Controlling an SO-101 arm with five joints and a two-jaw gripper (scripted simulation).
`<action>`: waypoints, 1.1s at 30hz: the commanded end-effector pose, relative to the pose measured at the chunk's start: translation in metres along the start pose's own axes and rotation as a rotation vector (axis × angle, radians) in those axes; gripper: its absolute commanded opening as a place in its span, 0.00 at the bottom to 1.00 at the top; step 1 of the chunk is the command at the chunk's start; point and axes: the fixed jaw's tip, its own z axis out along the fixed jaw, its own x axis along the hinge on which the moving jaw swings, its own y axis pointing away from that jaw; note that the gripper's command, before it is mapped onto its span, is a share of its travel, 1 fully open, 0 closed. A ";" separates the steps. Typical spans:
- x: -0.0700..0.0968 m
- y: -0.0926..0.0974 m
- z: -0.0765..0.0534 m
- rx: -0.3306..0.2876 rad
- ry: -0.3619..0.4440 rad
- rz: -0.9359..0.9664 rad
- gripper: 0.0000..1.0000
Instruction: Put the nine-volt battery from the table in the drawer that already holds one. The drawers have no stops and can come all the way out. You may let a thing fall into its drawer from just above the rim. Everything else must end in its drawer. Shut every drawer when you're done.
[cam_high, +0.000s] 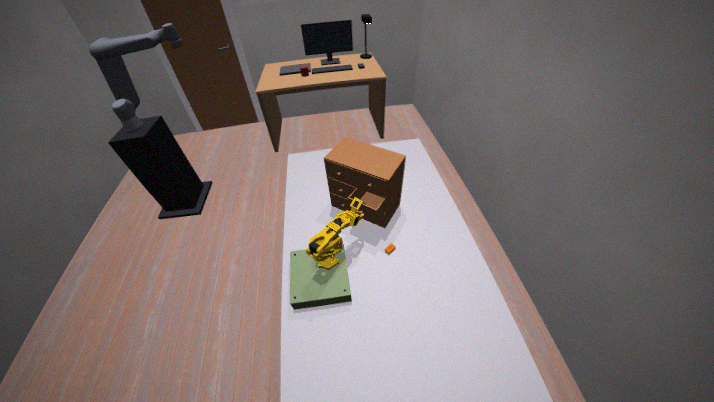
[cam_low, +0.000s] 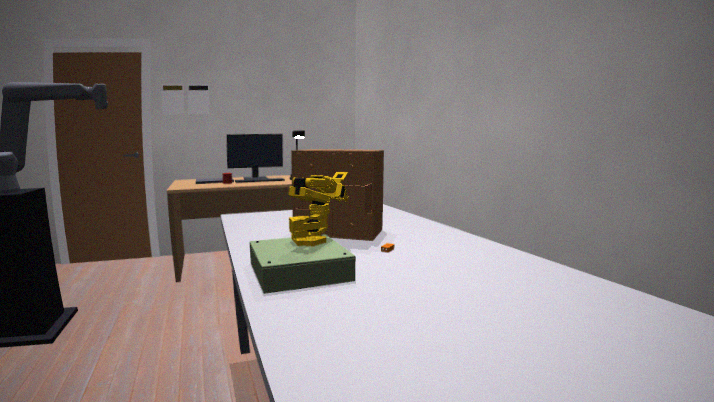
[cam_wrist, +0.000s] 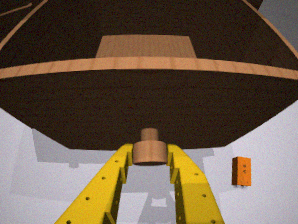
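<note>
A brown chest of drawers stands on the white table. One of its drawers on the right side is pulled partly out. My yellow gripper is shut on that drawer's round wooden knob. The drawer front fills much of the wrist view and hides part of the inside. In the top view my gripper is at the drawer's front. The orange nine-volt battery lies on the table to the right of my arm, apart from the chest. It also shows in the exterior view and the wrist view.
My arm stands on a green base plate. The other drawers of the chest look shut, but for one on the left that is slightly open. A black pedestal with a grey arm and a desk with a monitor stand on the floor beyond the table.
</note>
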 end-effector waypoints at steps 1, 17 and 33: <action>-0.001 -0.002 -0.001 0.009 -0.009 0.003 0.01; -0.001 -0.002 -0.001 0.009 -0.009 0.003 0.12; -0.001 -0.002 -0.001 0.009 -0.008 0.003 0.21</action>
